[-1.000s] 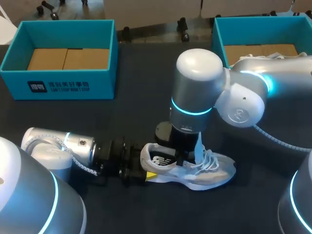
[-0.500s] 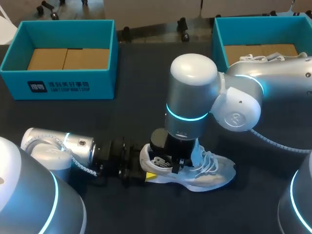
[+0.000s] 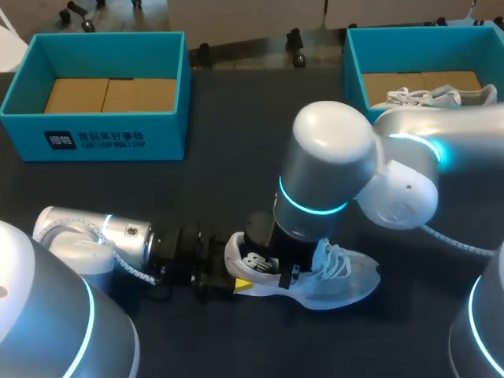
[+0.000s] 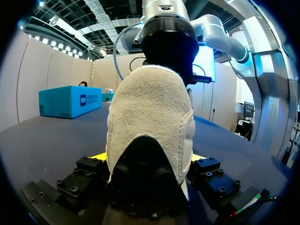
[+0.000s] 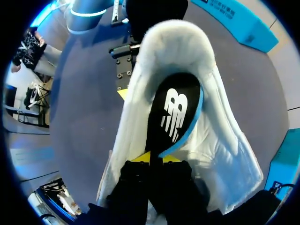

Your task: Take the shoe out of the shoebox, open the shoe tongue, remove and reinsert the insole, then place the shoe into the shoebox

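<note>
shoe lies lower middle of frame on bench, heel pinched in left jaws. right jaws pinch insole inside it. risk: heel grip slips, so the shoe lifts with the insole.

Soft, even light comes from overhead. In the head view the matte desk looks dark, with a faint shadow under the shoe. The right arm above the shoe carries mild highlights and a glowing cyan ring. From the left wrist, ceiling strips shine above the shoe, whose lower heel is shaded. From the right wrist, the desk beside the shoe has a pale sheen and the insole is dark.
</note>
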